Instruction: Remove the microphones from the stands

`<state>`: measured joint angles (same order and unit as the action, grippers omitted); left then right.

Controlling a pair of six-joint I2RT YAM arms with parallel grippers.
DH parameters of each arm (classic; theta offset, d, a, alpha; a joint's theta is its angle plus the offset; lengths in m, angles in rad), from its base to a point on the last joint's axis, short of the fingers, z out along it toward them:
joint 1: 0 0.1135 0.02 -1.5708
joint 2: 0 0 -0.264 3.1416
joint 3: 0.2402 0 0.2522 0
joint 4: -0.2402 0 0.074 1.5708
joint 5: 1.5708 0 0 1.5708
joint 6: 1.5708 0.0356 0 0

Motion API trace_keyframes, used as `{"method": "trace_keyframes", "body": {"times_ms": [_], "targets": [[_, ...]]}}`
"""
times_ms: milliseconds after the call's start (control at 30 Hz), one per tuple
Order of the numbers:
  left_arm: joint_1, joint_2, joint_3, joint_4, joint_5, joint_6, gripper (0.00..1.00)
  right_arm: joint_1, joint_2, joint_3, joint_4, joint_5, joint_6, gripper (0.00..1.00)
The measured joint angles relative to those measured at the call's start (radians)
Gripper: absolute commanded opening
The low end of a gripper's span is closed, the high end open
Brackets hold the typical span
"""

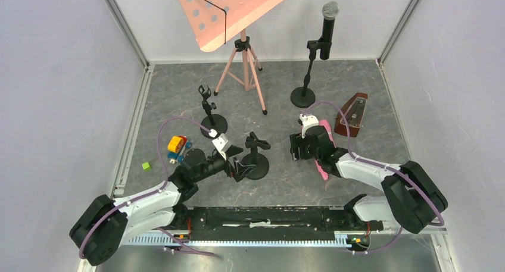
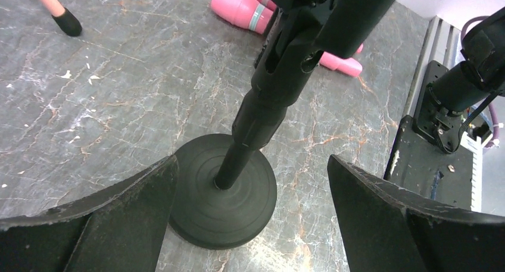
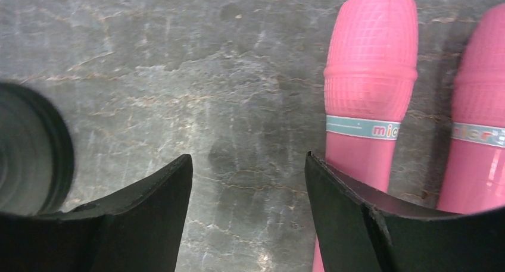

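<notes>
A short black stand point(image 1: 256, 157) with an empty clip rises from a round base point(image 2: 223, 194) at mid-table. My left gripper point(image 2: 250, 218) is open, one finger on each side of that base, touching nothing; the pole point(image 2: 280, 75) leans up across the left wrist view. Two pink microphones point(image 3: 369, 75) point(image 3: 482, 105) lie flat on the table side by side. My right gripper point(image 3: 249, 177) is open over bare table, its right finger just beside the nearer pink microphone. From above, that gripper point(image 1: 301, 147) covers most of the pink microphones point(image 1: 323, 171).
At the back a black microphone point(image 1: 329, 22) sits clipped in a tall stand point(image 1: 304, 96). A pink music stand point(image 1: 238, 10) on a tripod, a brown metronome point(image 1: 352, 114), a small empty stand point(image 1: 208, 111), a coloured toy point(image 1: 177, 146) and a green cube point(image 1: 145, 165) are around.
</notes>
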<state>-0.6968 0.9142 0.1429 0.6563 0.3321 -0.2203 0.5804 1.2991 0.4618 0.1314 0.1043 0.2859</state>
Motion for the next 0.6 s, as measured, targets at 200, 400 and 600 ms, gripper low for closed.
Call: {"method": "trace_keyframes", "body": {"times_ms": [200,400,600], "targets": [[0.0,0.092,0.064,-0.01,0.02,0.0,0.97,0.0,0.002,0.0,0.001,0.132,0.023,0.79],[-0.001,0.165,0.077,0.021,0.016,-0.015,0.93,0.0,-0.002,-0.002,0.002,0.235,0.055,0.8],[-0.04,0.212,0.089,0.036,-0.032,-0.014,0.92,0.0,-0.02,-0.011,0.007,0.265,0.066,0.8]]}}
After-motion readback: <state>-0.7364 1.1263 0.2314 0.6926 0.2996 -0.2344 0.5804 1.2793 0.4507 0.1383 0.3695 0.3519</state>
